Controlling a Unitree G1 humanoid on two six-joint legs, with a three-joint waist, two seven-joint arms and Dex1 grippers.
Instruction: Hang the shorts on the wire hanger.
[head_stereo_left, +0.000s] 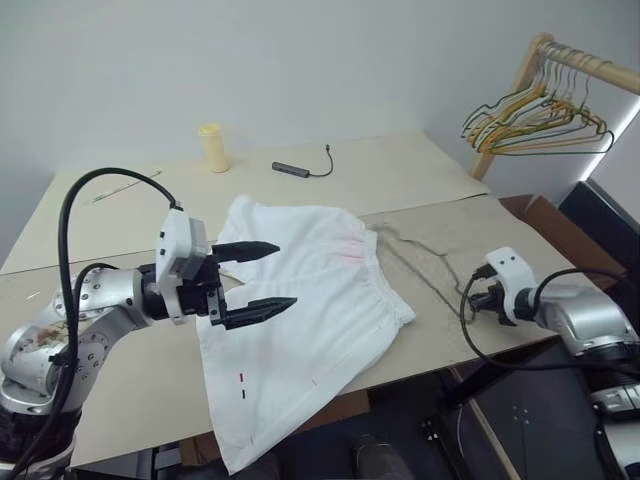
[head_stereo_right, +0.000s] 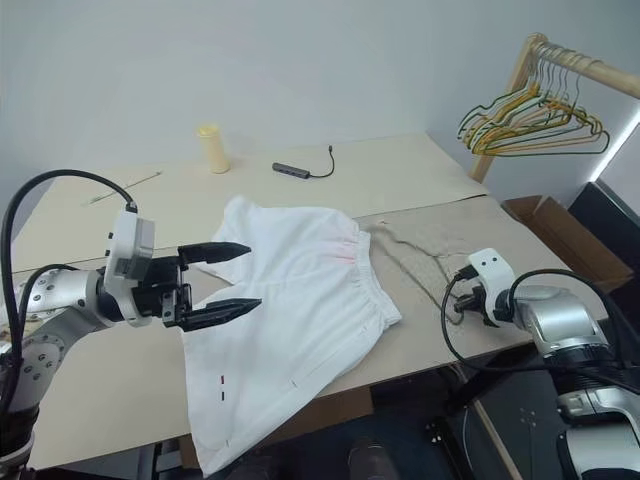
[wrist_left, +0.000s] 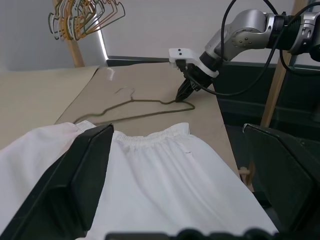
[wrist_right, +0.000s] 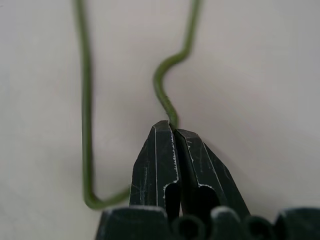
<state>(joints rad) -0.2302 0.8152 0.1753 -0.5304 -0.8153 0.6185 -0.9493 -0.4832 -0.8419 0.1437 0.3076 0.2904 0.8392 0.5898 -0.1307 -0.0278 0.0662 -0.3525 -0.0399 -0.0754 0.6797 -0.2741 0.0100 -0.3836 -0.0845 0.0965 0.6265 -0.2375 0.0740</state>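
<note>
Shorts (head_stereo_left: 300, 320) lie spread flat on the tan table (head_stereo_left: 420, 170), white, waistband toward the far right, one leg hanging over the near edge; we note two small dark marks near the lower hem. From the head views we see the left gripper (head_stereo_left: 262, 282) held level above the shorts, its black fingers spread wide apart and empty. Just beyond the waistband lies the wire hanger (head_stereo_left: 425, 258), flat on the table. The right gripper (head_stereo_right: 458, 303) sits at the table's right edge, at the hanger's end. Farther back stand a yellow bottle (head_stereo_left: 213, 147) and a dark adapter with cable (head_stereo_left: 300, 169); a wooden rack (head_stereo_left: 530, 70) at the right carries a bunch of coloured hangers (head_stereo_left: 535, 120). In the left wrist view we look between the spread fingers (wrist_left: 75, 185) over the waistband to the hanger, where the right gripper's tip meets the wire at its corner. In the right wrist view we see the two fingers (wrist_right: 155, 165) pressed together, clenched on the wire at a bend.
</note>
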